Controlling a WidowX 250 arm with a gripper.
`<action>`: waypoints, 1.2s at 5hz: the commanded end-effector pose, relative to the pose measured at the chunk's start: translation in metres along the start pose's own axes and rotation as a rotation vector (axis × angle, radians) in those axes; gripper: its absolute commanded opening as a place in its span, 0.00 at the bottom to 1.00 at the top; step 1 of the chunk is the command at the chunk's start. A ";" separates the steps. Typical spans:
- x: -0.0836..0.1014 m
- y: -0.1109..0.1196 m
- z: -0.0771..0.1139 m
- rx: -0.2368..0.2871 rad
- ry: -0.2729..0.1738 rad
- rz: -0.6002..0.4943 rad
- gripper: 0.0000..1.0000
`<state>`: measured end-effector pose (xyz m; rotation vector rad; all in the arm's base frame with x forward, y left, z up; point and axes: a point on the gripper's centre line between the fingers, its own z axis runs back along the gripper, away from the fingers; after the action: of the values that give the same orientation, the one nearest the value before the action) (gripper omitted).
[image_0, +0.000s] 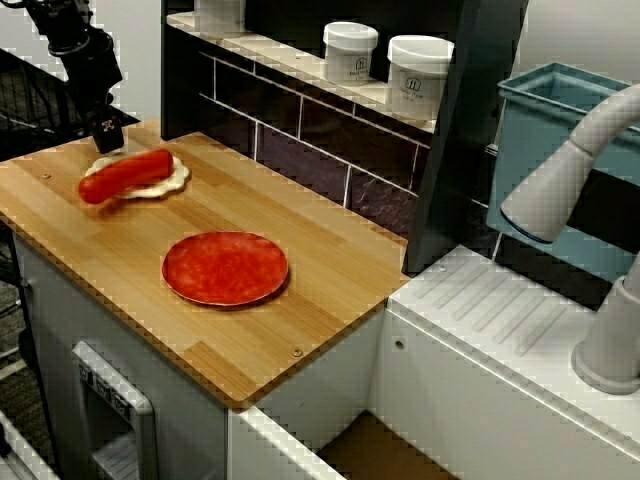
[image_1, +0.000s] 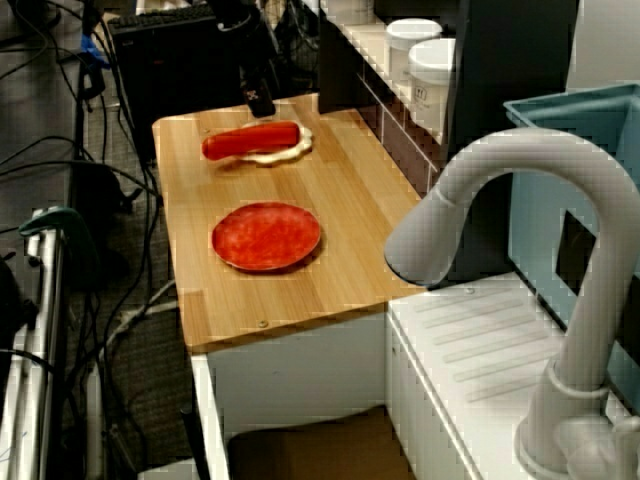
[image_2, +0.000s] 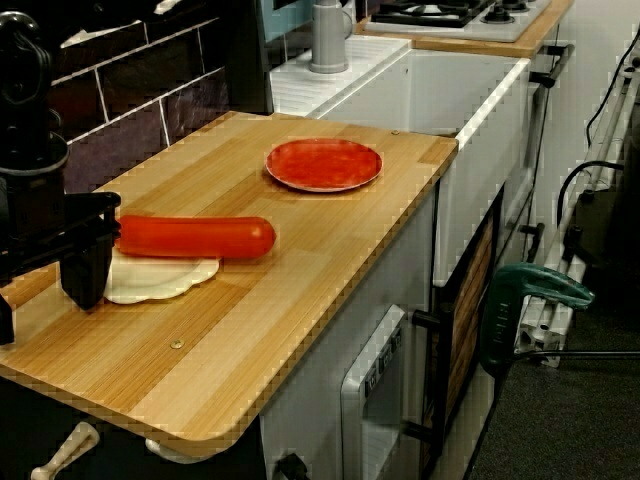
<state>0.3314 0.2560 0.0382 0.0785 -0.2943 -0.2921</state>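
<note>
A black robot claw (image_0: 107, 132) hangs at the upper left of the frame in the view facing the shelf, over the far corner of a wooden table (image_0: 330, 260). Seen from beside the claw, its fingers are spread apart and grip nothing. One finger (image_2: 85, 270) stands at the left of that frame, in front of a flat white plate (image_2: 165, 282). A red sausage (image_2: 195, 237) lies lengthwise on the white plate and overhangs it to the right. Its left end is just beside the finger, though whether the two touch cannot be told. A red plate (image_0: 225, 267) sits bare at the lower centre of the view facing the shelf, well apart from the sausage. Three white jars (image_0: 420, 75) line the shelf (image_0: 300, 70) at the top of that frame. A grey faucet (image_0: 570, 180) curves in at the right edge, in front of a blue bin (image_0: 545, 130).
</note>
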 end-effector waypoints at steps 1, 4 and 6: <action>-0.016 -0.005 0.013 0.039 -0.012 -0.008 1.00; -0.017 -0.019 0.018 -0.022 -0.007 0.020 1.00; -0.014 -0.039 0.022 -0.056 -0.007 0.028 1.00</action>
<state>0.3130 0.2185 0.0276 -0.0252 -0.2551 -0.2593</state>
